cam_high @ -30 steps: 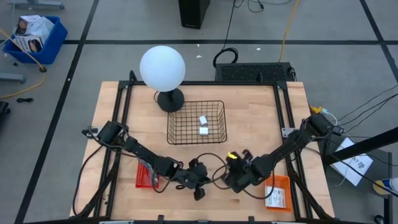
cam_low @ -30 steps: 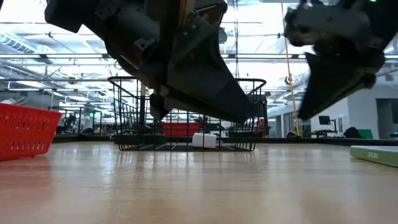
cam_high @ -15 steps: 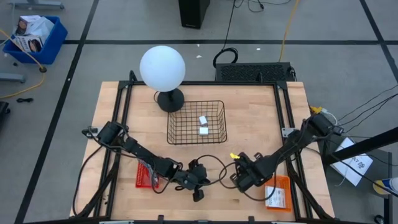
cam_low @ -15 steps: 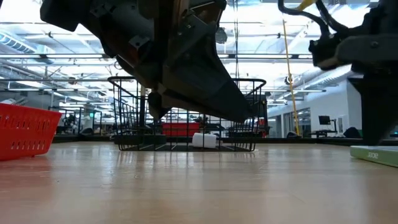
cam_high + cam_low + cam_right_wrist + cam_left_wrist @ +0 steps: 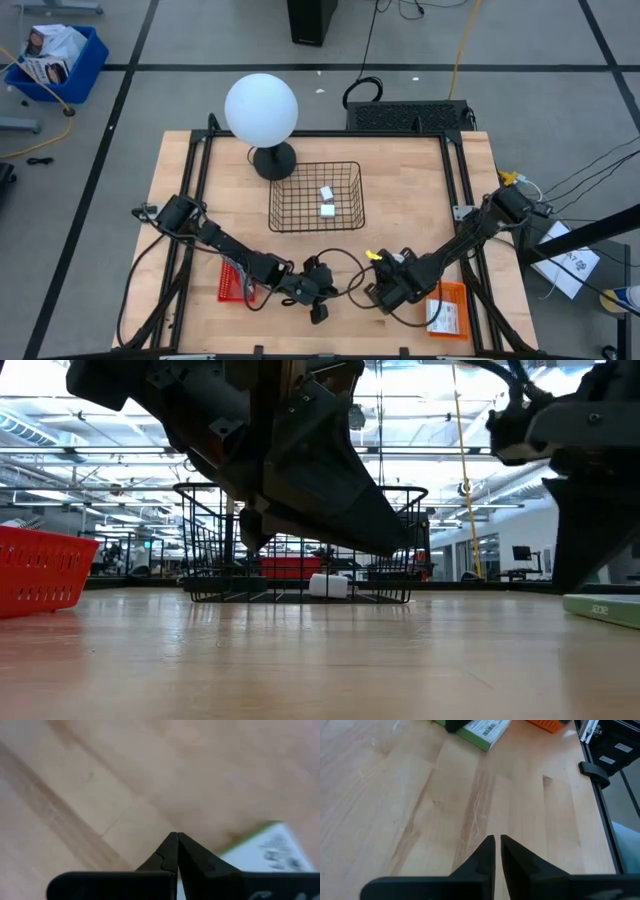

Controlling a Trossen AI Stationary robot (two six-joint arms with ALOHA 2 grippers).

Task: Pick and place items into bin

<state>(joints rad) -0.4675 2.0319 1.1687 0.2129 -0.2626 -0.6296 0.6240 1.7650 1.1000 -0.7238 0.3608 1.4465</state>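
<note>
Two tiny white blocks (image 5: 327, 192) (image 5: 327, 210) lie inside the black wire bin (image 5: 352, 205) at mid table. A flat white printed packet with a green edge (image 5: 437, 316) (image 5: 485, 731) (image 5: 272, 847) lies by the orange tray (image 5: 455, 298) at the near right. My right gripper (image 5: 388, 294) (image 5: 176, 839) hovers just left of that packet, pointing steeply down, shut and empty. My left gripper (image 5: 322, 298) (image 5: 497, 842) waits over bare wood near the front edge, its fingers almost together with nothing between them.
A big white globe lamp (image 5: 260, 108) stands behind the bin at the far left. A red basket (image 5: 233, 282) (image 5: 35, 565) sits under my left arm at the near left. Bare wood lies between my two grippers and in front of the bin.
My right gripper has shifted a little toward the table's right edge, toward the packet, and has tipped to point more steeply down. It has stayed shut. My left arm has kept still.
</note>
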